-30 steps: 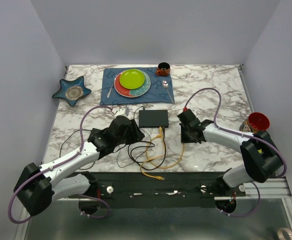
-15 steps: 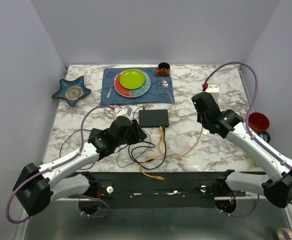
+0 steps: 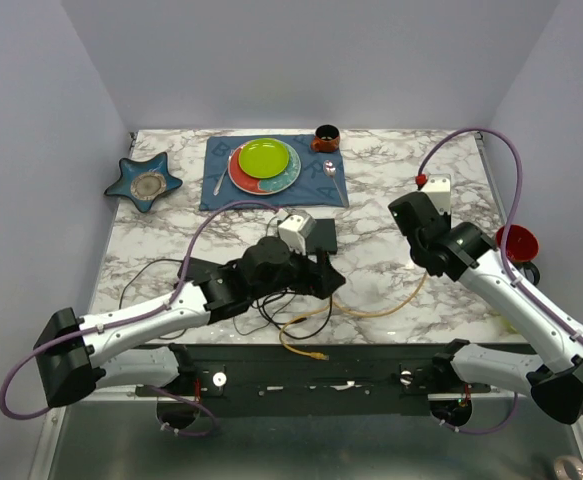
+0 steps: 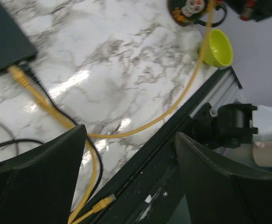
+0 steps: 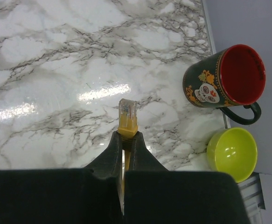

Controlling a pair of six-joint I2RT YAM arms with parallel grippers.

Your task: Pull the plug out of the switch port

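Left gripper gapes wide, arm stretched forward; right gripper pinches the plug.

Bright, even light from above fills every view, and shadows are faint and soft. The glossy grey-veined white marble tabletop shows white glare streaks in both wrist views, toward its front and right edges. The left wrist view is slightly soft. The right wrist view shows the small yellow cable plug sharply.
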